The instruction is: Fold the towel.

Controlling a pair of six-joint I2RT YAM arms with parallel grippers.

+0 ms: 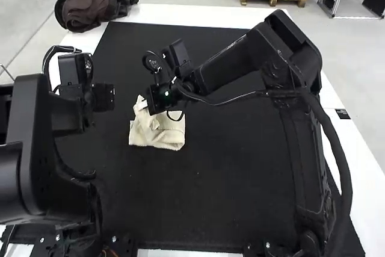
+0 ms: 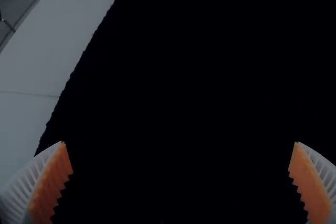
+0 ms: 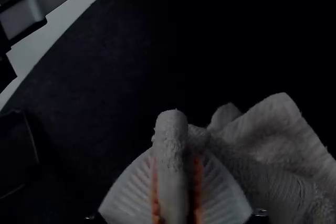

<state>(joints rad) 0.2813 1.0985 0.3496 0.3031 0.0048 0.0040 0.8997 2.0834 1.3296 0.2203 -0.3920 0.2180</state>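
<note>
In the left wrist view, my left gripper [image 2: 180, 142] has its fingers spread wide, with only black mat [image 2: 178, 77] between them and a pale strip of table [image 2: 50, 61] beyond.

In the right wrist view, my right gripper [image 3: 176, 174] is pinching a rolled-up bit of towel [image 3: 270, 177] between its pads; the bunched rest spreads out from beside one finger.

In the high view, the towel lies on the table's left half, about midway between near and far edges. From my right fingertips its body runs toward the near right corner, so a fold would, I judge, carry the pinched part that way. My right gripper is nearer, touching it; my left is apart, toward the left edge. The pinched end points toward the far left corner; being bunched, it gives me no sure long axis.
</note>
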